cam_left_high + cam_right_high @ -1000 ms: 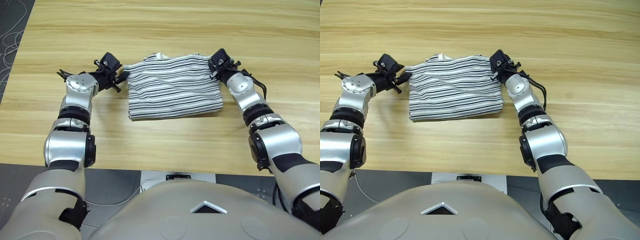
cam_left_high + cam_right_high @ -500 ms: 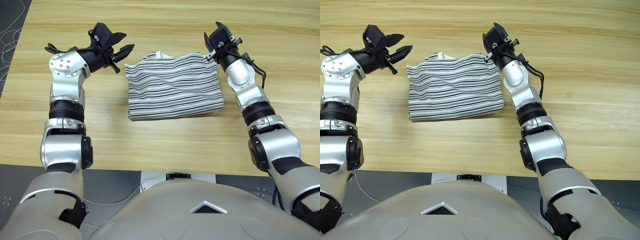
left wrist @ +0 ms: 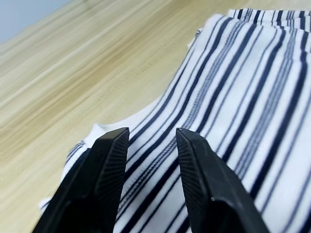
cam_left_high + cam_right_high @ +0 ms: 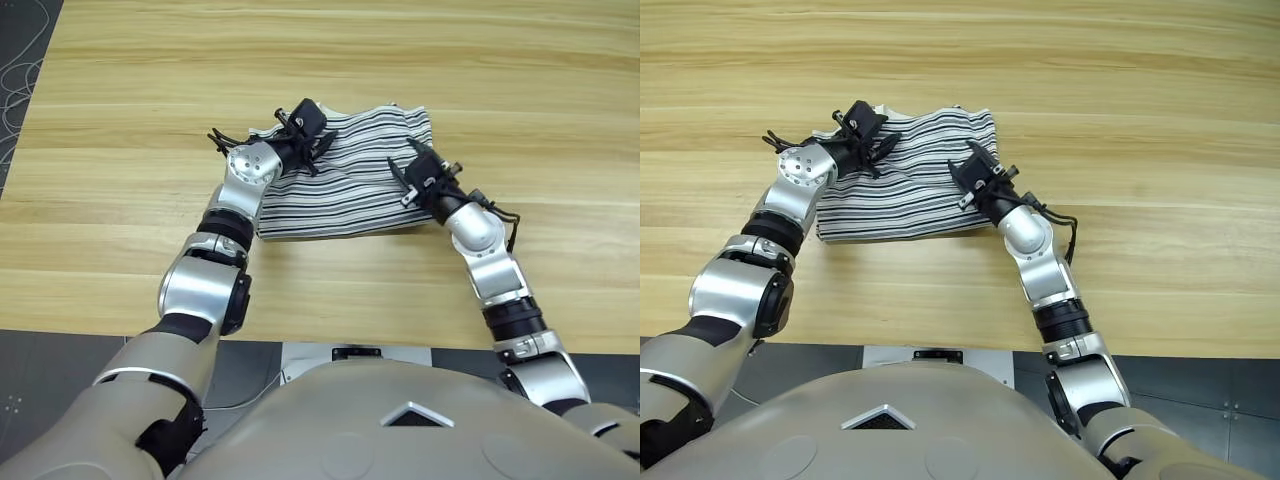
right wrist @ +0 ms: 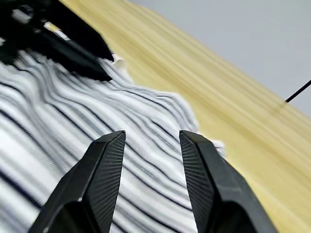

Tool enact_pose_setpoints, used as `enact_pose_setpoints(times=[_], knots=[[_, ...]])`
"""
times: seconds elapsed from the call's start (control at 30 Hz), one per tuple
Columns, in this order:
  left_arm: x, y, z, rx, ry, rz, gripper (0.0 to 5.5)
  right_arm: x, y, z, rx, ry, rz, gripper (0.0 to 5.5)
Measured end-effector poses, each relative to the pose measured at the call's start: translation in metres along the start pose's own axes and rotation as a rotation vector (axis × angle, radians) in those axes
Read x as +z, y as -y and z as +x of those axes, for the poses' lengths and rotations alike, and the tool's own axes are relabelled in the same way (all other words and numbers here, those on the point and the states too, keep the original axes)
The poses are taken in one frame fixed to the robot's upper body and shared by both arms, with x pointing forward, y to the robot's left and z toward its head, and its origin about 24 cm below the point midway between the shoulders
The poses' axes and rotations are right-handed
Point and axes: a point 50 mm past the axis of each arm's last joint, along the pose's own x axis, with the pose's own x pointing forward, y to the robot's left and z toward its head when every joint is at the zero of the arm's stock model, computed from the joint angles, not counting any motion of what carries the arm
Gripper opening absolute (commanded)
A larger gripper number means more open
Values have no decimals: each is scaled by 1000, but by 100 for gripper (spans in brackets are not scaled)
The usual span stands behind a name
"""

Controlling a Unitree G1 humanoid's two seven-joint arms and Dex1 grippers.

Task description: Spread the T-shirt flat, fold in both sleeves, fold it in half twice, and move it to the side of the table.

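Light wooden table (image 4: 520,80); dark floor (image 4: 18,120) with cables (image 4: 25,22) at far left. Folded striped T-shirt (image 4: 350,190) lies mid-table. Left gripper (image 3: 151,136) over its far-left corner, right gripper (image 5: 152,138) over its near-right edge; fingers parted, holding nothing. Contact with cloth unclear.

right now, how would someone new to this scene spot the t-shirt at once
Start from the wide light wooden table. Near its middle, beneath the left gripper and the right gripper, lies the T-shirt, folded into a rough rectangle. It is the only cloth there, white with thin dark stripes.
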Motion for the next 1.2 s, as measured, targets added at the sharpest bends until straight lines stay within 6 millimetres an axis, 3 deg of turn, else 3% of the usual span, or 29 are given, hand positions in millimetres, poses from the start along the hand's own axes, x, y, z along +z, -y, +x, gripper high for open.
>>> enact_pose_setpoints(times=[0.1, 0.27, 0.47, 0.53, 0.63, 0.8, 0.9, 1.0, 1.1, 1.2], knots=[[-3, 2, -1, -13, -9, 15, 179, -15, -7, 5, 54, -61, 10, 205], [-6, 5, -9, -53, 20, 52, 179, -19, 13, 30, 80, -90, -34, 205], [-3, -10, -40, -2, 15, 132, 179, -18, 66, 44, 171, -189, -179, 205], [-3, -2, -57, 0, -7, 145, 179, -17, 78, 43, 231, -204, -235, 205], [12, 17, -73, -39, 4, 155, 179, -12, 88, 48, 287, -228, -303, 205], [35, 45, -59, -89, 68, 132, 179, 10, 84, 70, 281, -165, -331, 205], [72, 24, -60, -36, 193, 164, 179, 20, 85, 72, 252, -92, -329, 205], [94, -3, -62, 30, 252, 192, 179, 28, 89, 66, 188, -11, -319, 205], [88, -29, -50, 88, 195, 171, 179, 33, 86, 58, 150, 52, -301, 205], [53, -41, -34, 122, 67, 136, 179, 28, 75, 45, 129, 74, -253, 205]])
